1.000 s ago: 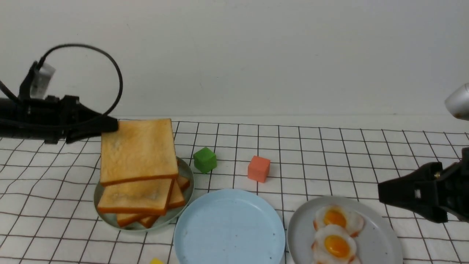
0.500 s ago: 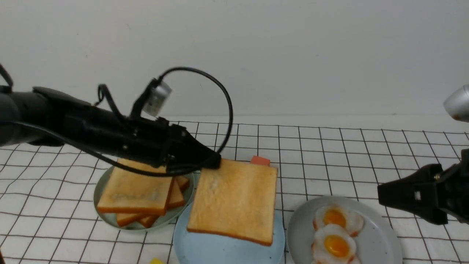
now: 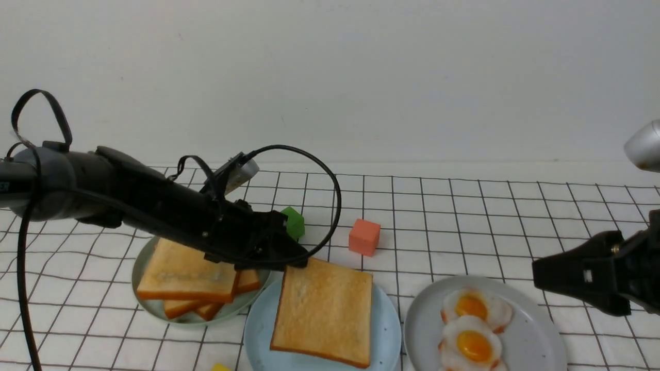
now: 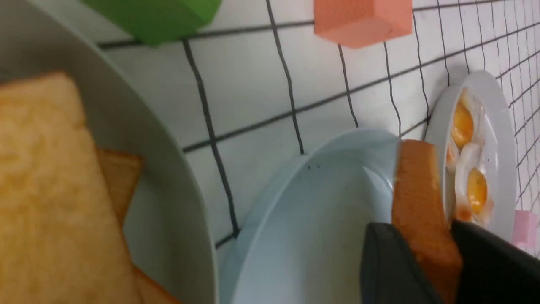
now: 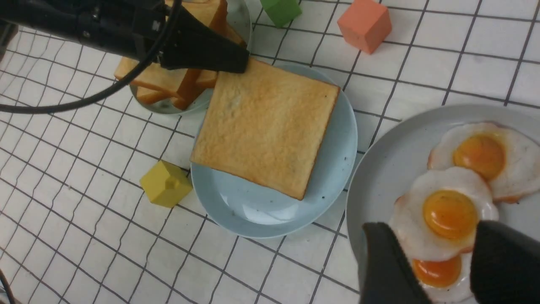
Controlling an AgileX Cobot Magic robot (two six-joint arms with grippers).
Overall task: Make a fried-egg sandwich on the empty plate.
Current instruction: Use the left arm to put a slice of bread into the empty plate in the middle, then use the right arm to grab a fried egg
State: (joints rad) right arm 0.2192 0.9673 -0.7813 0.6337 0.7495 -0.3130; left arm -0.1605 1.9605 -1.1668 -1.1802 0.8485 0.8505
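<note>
Front view: first toast slice [image 3: 325, 314] is being lowered onto the light blue plate [image 3: 389, 330], middle of the tabletop's front edge, between the pale green plate [image 3: 149, 304] and the grey plate [image 3: 536, 335]. So I'd say bottom-slice step. Next, the left gripper [image 3: 301, 260] has to let go and back off, then an egg goes on.

Left wrist view: jaws opening around the slice's corner.

Right wrist view: right gripper [image 5: 445, 240] spread and empty over the three fried eggs [image 5: 449, 213]. Count: three plates, at least three slices in the pile [image 5: 147, 82], and one green cube [image 5: 282, 9], one orange cube [image 5: 363, 23], one yellow cube [image 5: 165, 183].
</note>
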